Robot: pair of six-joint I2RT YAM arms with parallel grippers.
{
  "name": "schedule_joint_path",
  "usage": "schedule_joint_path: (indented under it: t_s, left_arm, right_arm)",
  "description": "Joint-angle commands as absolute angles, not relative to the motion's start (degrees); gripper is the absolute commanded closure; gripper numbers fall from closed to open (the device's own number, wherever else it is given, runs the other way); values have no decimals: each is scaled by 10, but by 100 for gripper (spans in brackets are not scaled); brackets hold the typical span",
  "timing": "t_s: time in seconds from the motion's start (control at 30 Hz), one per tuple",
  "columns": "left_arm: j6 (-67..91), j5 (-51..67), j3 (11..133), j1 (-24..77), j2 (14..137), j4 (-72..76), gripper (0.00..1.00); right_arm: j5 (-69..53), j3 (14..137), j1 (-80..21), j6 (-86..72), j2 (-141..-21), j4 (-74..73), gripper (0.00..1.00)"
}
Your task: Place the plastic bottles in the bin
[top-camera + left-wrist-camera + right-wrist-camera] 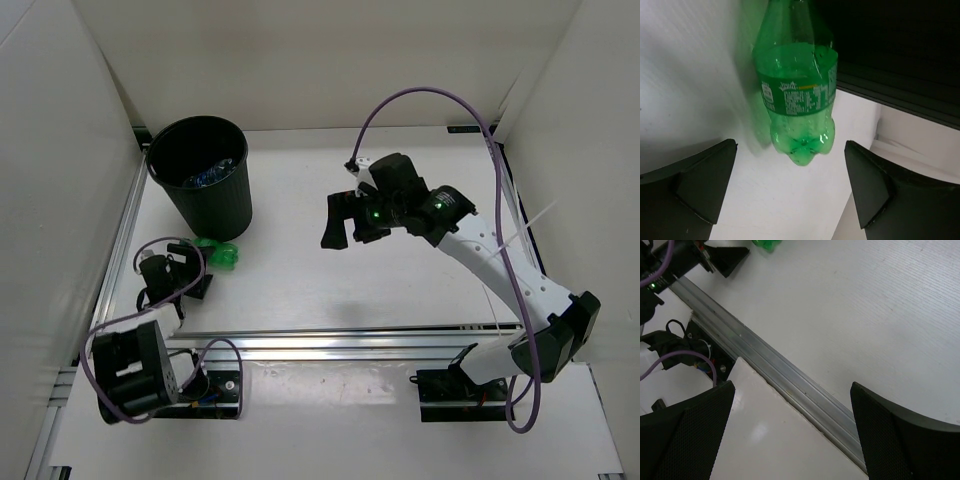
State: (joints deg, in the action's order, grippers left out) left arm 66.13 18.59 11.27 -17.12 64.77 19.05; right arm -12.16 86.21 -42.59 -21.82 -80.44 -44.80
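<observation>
Top external view puts the bin near the bench's far left corner. Clear plastic with blue labels shows inside it, so some of the plastic bottles are already in; their count cannot be told from above. One green bottle is still out. It lies on its side on the bench at the near foot of the bin, close to the left edge. No other bottle shows on the bench, so I judge the task mostly done, with this one piece left.

Low and just on the near side of that bottle sits the left gripper, its claw spread fully wide and holding nothing. From the left wrist view the green bottle lies base-first toward the camera, ahead of the fingers and apart from both. The bin's dark wall rises beside the bottle's far end. Over the middle of the bench hangs the right gripper, raised, its claw equally wide and empty.

Room is tight on the left. The white side wall runs along the left edge, the bin stands just beyond the bottle, and an aluminium rail borders the near edge. Any lift would likely have to clear the bin's rim, which stands well above the bottle. Open room lies toward the bench's middle, beneath the right arm.
</observation>
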Motion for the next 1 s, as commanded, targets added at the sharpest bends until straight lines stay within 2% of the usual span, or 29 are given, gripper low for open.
schedule_joint_path:
  t_s: [0.0,0.27,0.6,0.8,0.87,0.9,0.97]
  left_arm:
    - [612,212,175,-174,693,229,0]
    - [613,147,201,-174,765,207,0]
    - [613,142,245,-169,833,179,3]
    - [619,186,279,-174,896,157,17]
    - [619,192,279,-174,896,157,22]
    - [619,192,279,-174,896,157,29]
    - [613,179,279,-174,890,139,32]
  right_arm:
    - [-125,848,-425,-205,-796,-436,0]
    - [-136,815,-388,-217,-796,-436,0]
    - [-143,809,-363,-217,-813,-431,0]
    - [-149,815,-357,-222,-825,-425,0]
    - [-149,815,-352,-222,-825,-425,0]
    - [-149,815,-346,-222,-825,-425,0]
    - [-149,815,-346,-222,-825,-425,0]
